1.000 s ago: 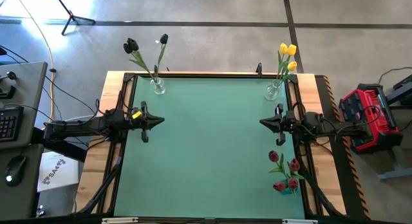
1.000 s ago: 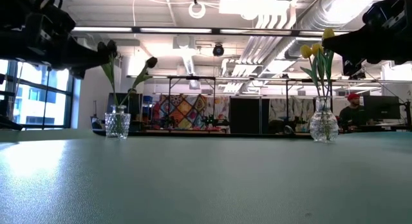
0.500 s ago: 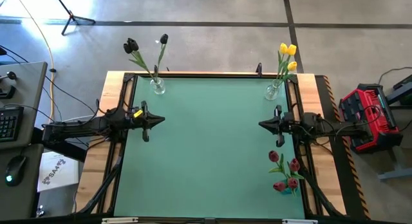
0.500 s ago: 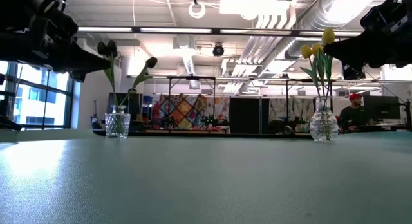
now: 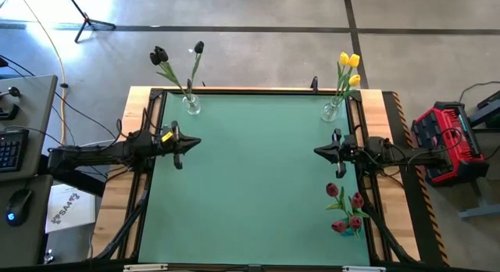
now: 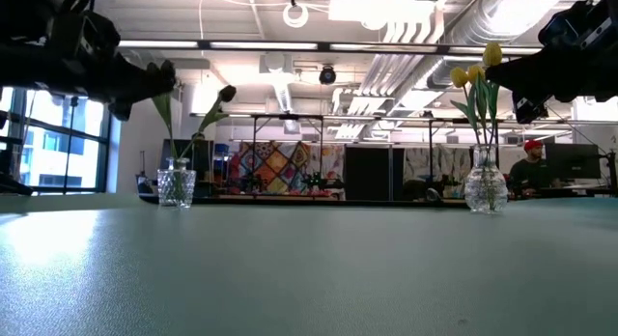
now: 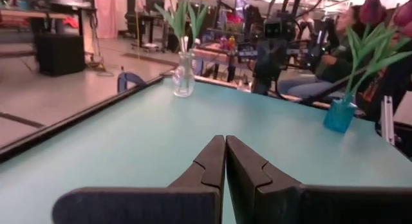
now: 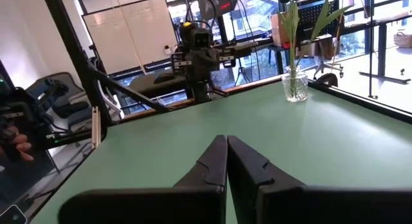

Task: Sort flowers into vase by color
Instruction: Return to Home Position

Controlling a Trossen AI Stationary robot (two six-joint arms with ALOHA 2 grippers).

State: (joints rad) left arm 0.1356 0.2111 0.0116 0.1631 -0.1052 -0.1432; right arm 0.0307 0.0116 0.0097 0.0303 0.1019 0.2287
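Note:
Three black tulips [image 5: 159,55] stand in a glass vase [image 5: 191,106] at the far left corner. Yellow tulips [image 5: 348,61] stand in a second glass vase [image 5: 331,110] at the far right corner. Red tulips [image 5: 344,203] stand in a small blue vase [image 7: 338,114] near the right edge. My left gripper [image 7: 225,143] hovers shut over the table's left side [image 5: 191,144], and my right gripper [image 8: 226,143] hovers shut over the right side [image 5: 319,152]. Neither holds anything.
The green table top [image 5: 258,178] between the two grippers is bare. A wooden frame [image 5: 387,108] runs around it. A red case [image 5: 445,139] sits on the floor to the right, and a desk with a keyboard [image 5: 9,147] stands to the left. A person [image 6: 529,162] sits beyond the far edge.
My right gripper has edged a little toward the table's middle. My left gripper has shifted slightly toward the far edge. The flowers and vases stand as they did.

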